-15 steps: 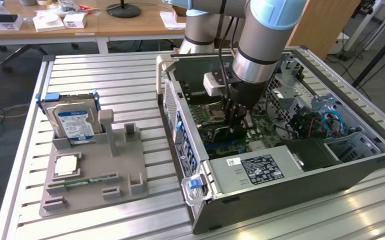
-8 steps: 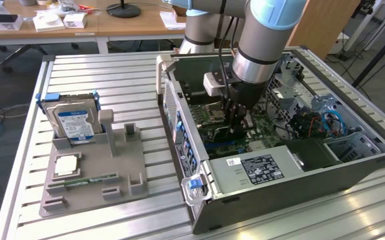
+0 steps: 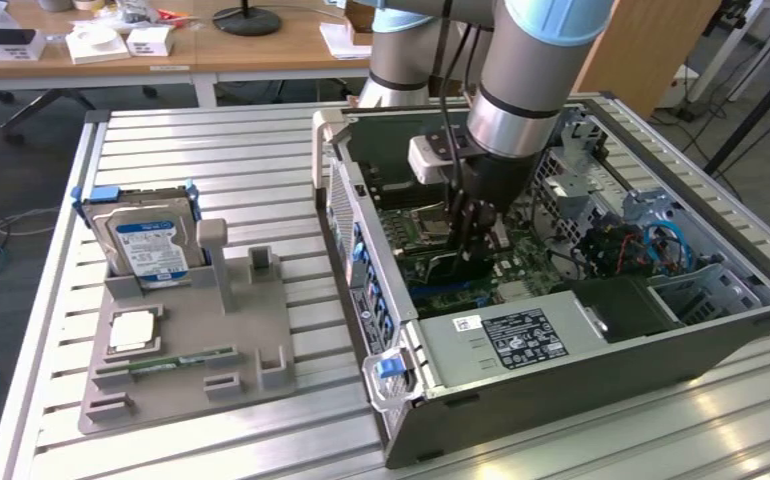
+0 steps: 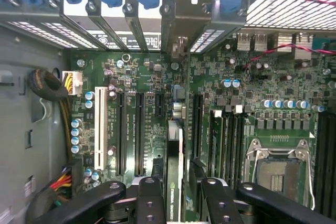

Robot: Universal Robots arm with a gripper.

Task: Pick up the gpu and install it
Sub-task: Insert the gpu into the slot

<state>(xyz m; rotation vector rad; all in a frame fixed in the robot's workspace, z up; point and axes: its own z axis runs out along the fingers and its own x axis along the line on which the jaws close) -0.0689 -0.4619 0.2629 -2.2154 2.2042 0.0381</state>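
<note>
Big open computer case (image 3: 599,340) lying on the slatted desk (image 3: 198,150), right of the grey parts holder (image 3: 185,350) with its hard drive (image 3: 149,245). Arm (image 3: 525,80) plunged straight down into the case, over the green motherboard (image 4: 152,72). Pincer (image 4: 176,195) low above the slots, open on either side of the gpu (image 4: 173,171), which stands edge-on, bracket end (image 4: 178,24) up against the rear slot openings. Pick-up looks done; card standing in an expansion slot (image 4: 140,129). Full seating not confirmed, release made.
</note>
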